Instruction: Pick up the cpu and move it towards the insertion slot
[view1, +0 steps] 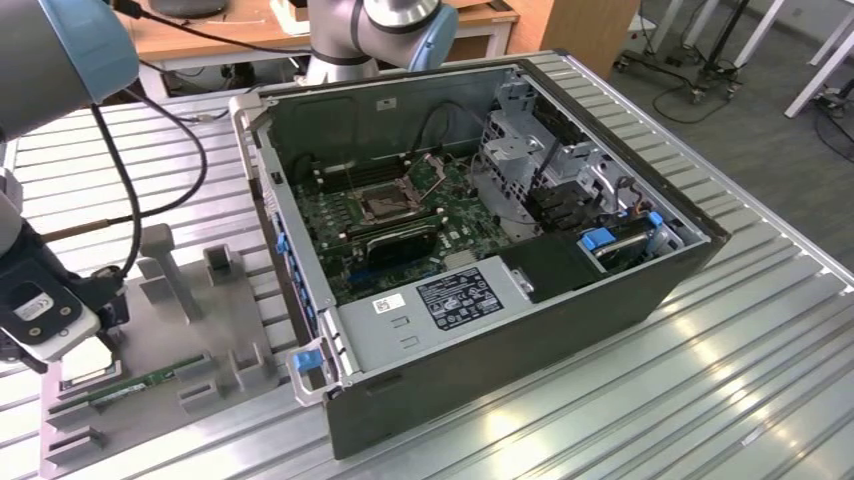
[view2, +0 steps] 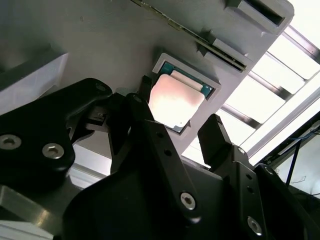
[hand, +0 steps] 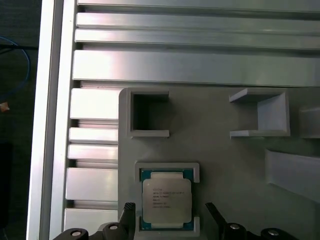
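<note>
Claw (hand: 170, 211) released, fingers (hand: 129, 214) either side of cpu (hand: 166, 199) in both wrist views. It sits flat in its grey tray (hand: 235, 160) pocket. In the exterior view, insertion slot (view1: 387, 204) is at 2 o'clock from me, well apart.

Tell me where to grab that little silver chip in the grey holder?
Probably the cpu by its two side edges, from straight above: it lies flat in the grey holder, whose raised corners leave those sides free. The open end effector straddles them.

Cpu (hand: 166, 200) matt silvery metal top; tray (hand: 225, 160) matt grey plastic.
</note>
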